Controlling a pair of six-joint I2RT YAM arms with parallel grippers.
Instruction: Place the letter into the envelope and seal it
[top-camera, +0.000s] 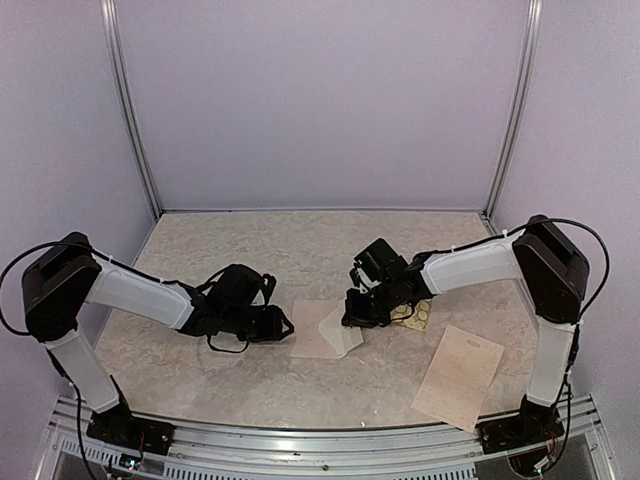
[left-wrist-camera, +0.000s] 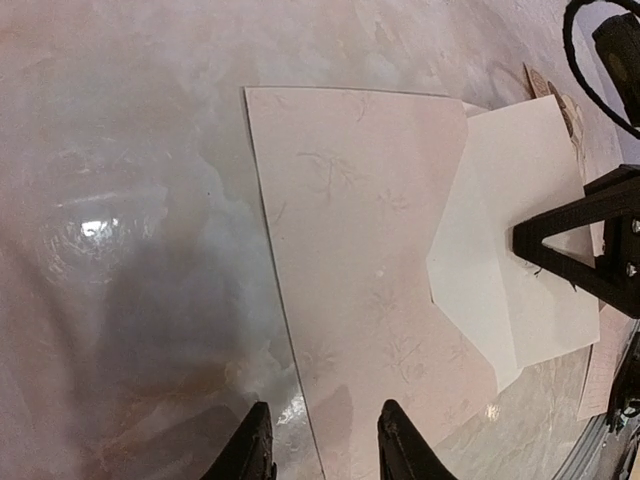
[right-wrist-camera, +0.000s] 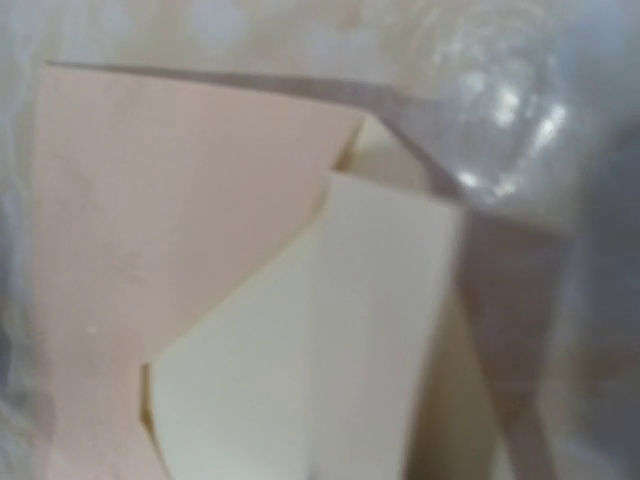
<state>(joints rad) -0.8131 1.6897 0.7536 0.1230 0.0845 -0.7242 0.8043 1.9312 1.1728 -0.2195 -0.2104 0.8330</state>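
The pale cream-pink envelope (top-camera: 312, 333) lies flat at the middle of the table, its white-lined pointed flap (top-camera: 341, 328) open to the right. My left gripper (left-wrist-camera: 322, 445) hovers open over the envelope's left edge (left-wrist-camera: 300, 380), one fingertip on each side of it. My right gripper (top-camera: 352, 312) sits down on the flap, and one of its dark fingers (left-wrist-camera: 570, 235) shows against the white paper. In the right wrist view the flap (right-wrist-camera: 330, 350) fills part of the frame and hides the fingers. Whether a letter is inside the envelope I cannot tell.
A tan sheet with handwritten lines (top-camera: 459, 376) lies flat at the front right, near the right arm's base. A tan sheet of round stickers (top-camera: 416, 315) lies just right of the right gripper. Walls enclose the table at the back and on both sides.
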